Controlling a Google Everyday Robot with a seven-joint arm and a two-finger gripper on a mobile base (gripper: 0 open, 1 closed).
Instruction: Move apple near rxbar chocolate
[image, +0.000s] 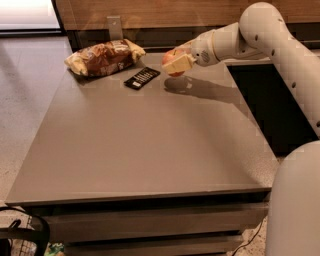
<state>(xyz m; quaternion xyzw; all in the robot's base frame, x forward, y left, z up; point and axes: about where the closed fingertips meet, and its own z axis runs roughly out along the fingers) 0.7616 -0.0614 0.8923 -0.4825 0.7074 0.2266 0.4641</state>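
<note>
My gripper (176, 63) is shut on the red-orange apple (171, 56) and holds it a little above the far part of the grey table (145, 145). The rxbar chocolate (142, 78), a flat black wrapper with white print, lies on the table just left of and slightly nearer than the apple. The apple's shadow falls on the table right below and to the right of it. My cream fingers (181, 63) cover the apple's front and lower side.
A crinkled brown-and-yellow snack bag (103, 56) lies at the table's far left corner. A wooden wall panel with a grey outlet plate (114, 23) stands behind the table. A dark cabinet (270, 105) stands to the right. My white arm (280, 45) reaches in from the right.
</note>
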